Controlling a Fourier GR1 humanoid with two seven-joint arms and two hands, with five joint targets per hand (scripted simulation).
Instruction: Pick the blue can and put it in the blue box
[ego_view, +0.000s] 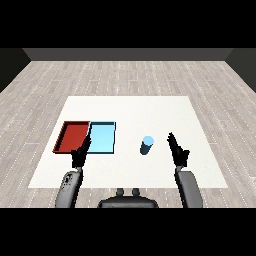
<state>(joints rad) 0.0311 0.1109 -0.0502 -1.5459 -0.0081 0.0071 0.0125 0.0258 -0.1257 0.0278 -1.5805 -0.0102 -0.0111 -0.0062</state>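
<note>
blue can (146, 145) upright | apart from light blue tray (102, 138) | table (165, 112) between

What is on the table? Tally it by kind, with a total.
Trays: 2, a red tray and a blue tray
Cans: 1, the blue can
Total: 3

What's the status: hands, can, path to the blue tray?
Left hand and right hand open, holding nothing. Blue can upright on table, untouched. Light blue tray holds nothing; path unobstructed.
</note>
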